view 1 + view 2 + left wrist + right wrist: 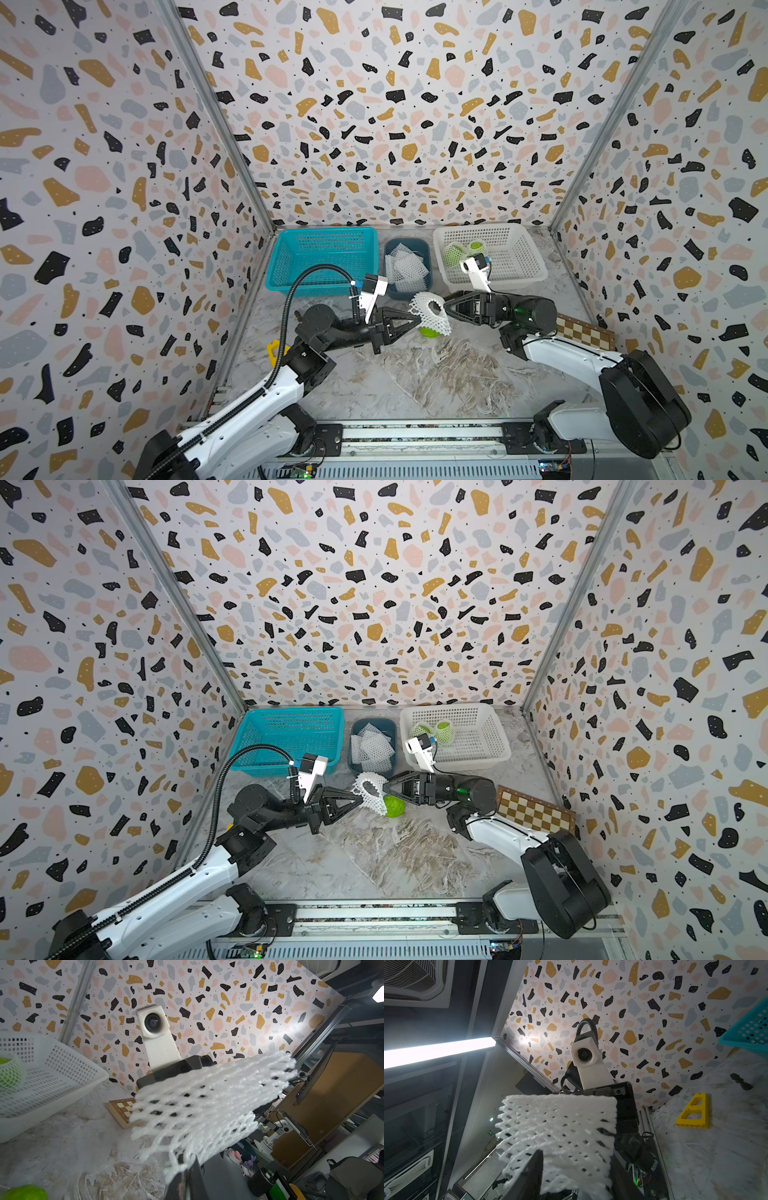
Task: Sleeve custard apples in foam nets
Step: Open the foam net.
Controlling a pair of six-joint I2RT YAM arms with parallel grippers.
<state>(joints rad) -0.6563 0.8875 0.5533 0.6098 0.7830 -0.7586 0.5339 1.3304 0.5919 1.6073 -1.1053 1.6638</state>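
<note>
Pinching one foam net (pixel 430 313): left gripper (pixel 417 321) closed; right gripper (pixel 445 308) grip unclear; three custard apples (pixel 394 805), two sleeved.

Both top views: mounted high above the near edge of the table (pixel 415 382), facing steeply down and toward the back wall (pixel 415 124); distant, whole workspace covered, frames nearly identical with a slight sideways offset. Left wrist view: low, close range, looking up across a foam net (pixel 207 1105) at the right arm's camera (pixel 154 1022). Right wrist view: reversed, same foam net (pixel 560 1132), facing the left arm's camera (pixel 584 1055).
</note>
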